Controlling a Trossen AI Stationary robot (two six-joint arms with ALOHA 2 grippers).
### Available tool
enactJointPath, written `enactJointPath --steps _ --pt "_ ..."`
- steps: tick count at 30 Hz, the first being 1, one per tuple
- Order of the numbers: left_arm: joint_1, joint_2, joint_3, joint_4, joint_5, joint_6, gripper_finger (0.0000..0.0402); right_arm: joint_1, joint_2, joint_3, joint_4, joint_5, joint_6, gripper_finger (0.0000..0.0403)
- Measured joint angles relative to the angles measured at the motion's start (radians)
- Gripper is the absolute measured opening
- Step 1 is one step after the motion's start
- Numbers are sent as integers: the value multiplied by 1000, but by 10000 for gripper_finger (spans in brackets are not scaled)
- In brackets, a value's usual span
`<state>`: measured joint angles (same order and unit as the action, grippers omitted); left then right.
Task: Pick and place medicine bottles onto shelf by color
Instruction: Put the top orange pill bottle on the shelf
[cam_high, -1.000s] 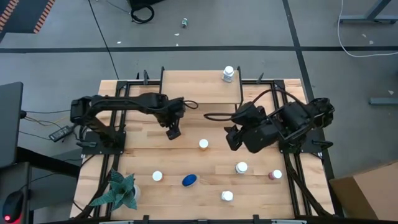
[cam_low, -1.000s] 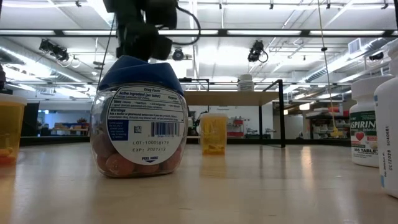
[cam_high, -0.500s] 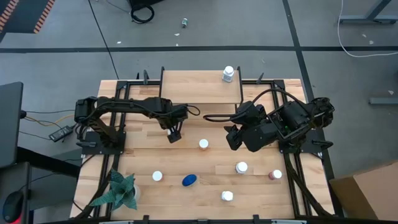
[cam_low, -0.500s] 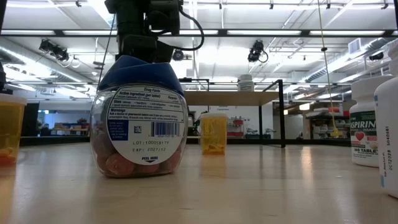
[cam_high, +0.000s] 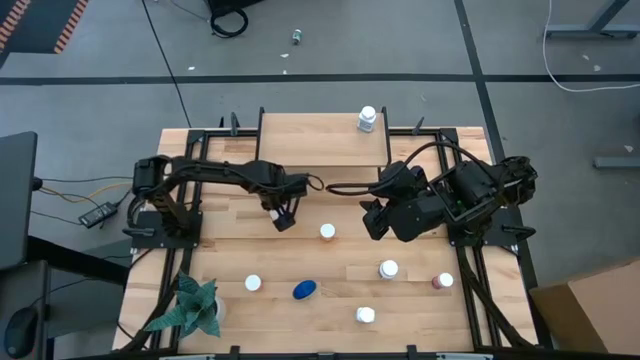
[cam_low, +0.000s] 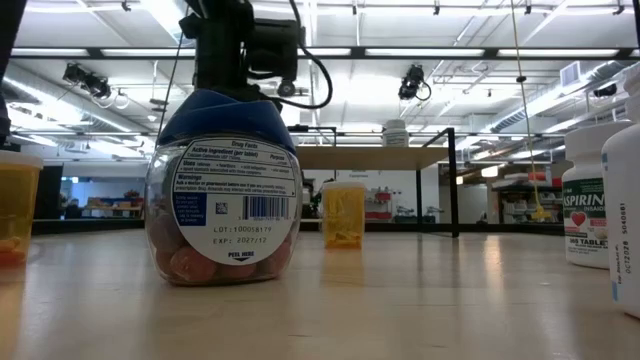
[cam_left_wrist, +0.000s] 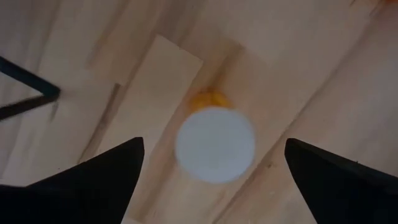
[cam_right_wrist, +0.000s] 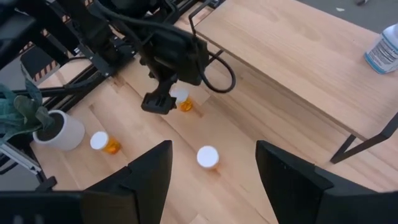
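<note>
The left end effector (cam_high: 282, 217) hangs wide open and empty directly over an orange white-capped bottle (cam_left_wrist: 214, 142) standing on the counter (cam_high: 230, 260), while the right end effector (cam_right_wrist: 205, 180), also open and empty, waits near the middle. Only one white bottle (cam_high: 367, 120) stands on the shelf (cam_high: 320, 140); judging by that, the sorting has barely begun, with seven more bottles left on the counter.

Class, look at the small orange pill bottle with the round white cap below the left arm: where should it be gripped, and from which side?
Grip the white cap by its round sides, coming straight down. The orange bottle stands upright with its cap facing the open left tool, one finger on either side.
</note>
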<state>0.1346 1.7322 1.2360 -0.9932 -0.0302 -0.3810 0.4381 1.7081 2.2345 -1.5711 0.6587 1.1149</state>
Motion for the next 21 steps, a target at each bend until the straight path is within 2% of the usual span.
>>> enactJointPath --steps 11,21 --pt "-58 38 0 19 -19 2 396 -6 0 0 1 -1 -9 239" --pt "-60 38 0 30 -61 9 383 -6 0 0 0 -1 -12 239"
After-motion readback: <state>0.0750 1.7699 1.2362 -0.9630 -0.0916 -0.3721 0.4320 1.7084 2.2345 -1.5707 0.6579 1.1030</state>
